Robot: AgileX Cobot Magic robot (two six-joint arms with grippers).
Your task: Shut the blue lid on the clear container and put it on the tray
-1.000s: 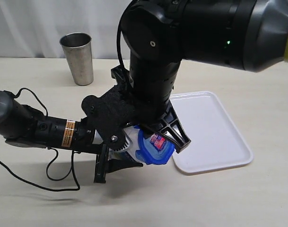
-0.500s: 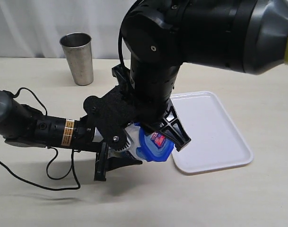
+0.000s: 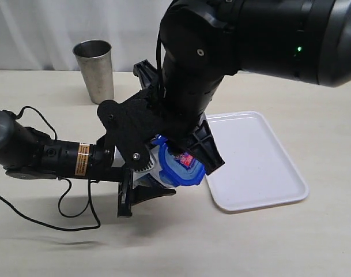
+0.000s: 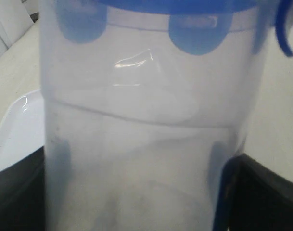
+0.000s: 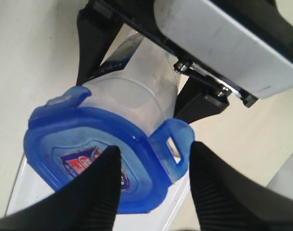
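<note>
My left gripper (image 3: 145,180) is shut on the clear container (image 3: 157,167), holding it tilted on its side just above the table. The container fills the left wrist view (image 4: 146,144), with a black finger on each side. The blue lid (image 3: 182,167) sits on its mouth, sticker facing the tray (image 3: 261,161). My right gripper (image 5: 156,187) is open at the lid (image 5: 88,144). One finger lies over the lid's top and the other stands clear, past a flap (image 5: 173,144) that sticks out unlatched. Another flap (image 5: 64,98) also stands out.
A grey steel cup (image 3: 96,70) stands at the back left. The white tray lies right of the grippers, its near corner under the lid (image 4: 16,125). A black cable (image 3: 65,213) loops on the table by the left arm.
The right arm has shifted left and slightly up, and still covers part of the lid. The container and lid have moved a little up with the left gripper.
</note>
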